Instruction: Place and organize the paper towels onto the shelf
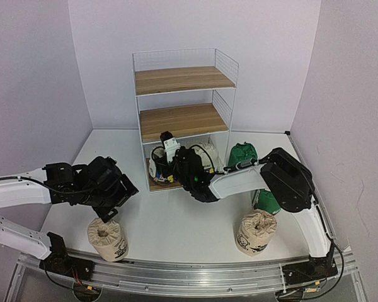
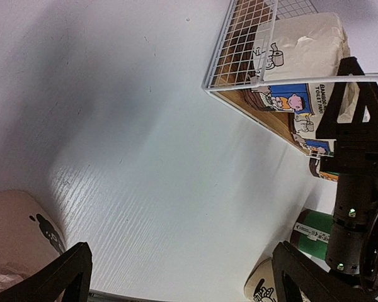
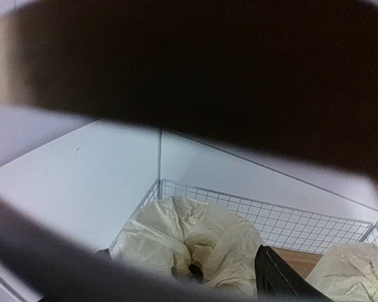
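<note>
Since white rolls group on the shelf's (image 1: 184, 80) bottom board, R gripper (image 3: 192, 270) straddles white roll (image 3: 176, 233) there, beside twin (image 3: 359, 270); gripped or let go: cannot tell. L gripper (image 2: 184, 274) spread wide, empty, above beige roll (image 1: 107, 238), prob. next pick.

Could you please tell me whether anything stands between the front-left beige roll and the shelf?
Yes: the right gripper sits in the front of the shelf's bottom opening, at a white roll there. The left gripper hangs open over the beige roll.
</note>
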Controlling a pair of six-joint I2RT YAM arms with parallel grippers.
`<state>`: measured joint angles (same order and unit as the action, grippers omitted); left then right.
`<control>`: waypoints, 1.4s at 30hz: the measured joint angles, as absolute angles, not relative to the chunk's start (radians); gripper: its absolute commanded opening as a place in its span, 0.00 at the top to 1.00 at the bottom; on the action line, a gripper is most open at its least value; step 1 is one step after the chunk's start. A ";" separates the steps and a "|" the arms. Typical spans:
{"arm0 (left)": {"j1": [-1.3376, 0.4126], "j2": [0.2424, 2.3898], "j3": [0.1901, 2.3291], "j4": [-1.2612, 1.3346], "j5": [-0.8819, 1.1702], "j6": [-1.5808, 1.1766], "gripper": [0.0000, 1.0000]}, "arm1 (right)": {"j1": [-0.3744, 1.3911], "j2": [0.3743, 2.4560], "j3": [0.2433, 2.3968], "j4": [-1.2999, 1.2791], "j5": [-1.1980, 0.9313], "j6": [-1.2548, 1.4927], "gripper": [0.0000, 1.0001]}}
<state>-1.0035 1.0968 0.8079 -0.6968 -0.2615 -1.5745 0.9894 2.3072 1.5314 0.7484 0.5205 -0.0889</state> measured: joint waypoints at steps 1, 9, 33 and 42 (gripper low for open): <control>-1.003 1.092 0.807 -0.697 -0.262 -1.575 0.00 | 0.992 2.309 1.534 0.743 0.520 -0.094 0.28; -1.003 1.072 0.791 -0.697 -0.261 -1.575 0.00 | 1.012 2.325 1.560 0.690 0.517 -0.137 0.33; -1.003 1.072 0.790 -0.697 -0.246 -1.575 0.00 | 1.021 2.325 1.639 0.435 0.372 -0.344 0.68; -1.003 1.072 0.786 -0.697 -0.240 -1.575 0.00 | 1.019 2.325 1.652 0.399 0.353 -0.399 0.67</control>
<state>-1.0035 1.0718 0.7863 -0.6968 -0.2401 -1.5753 1.0187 2.3245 1.6520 0.3987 0.3526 -0.3989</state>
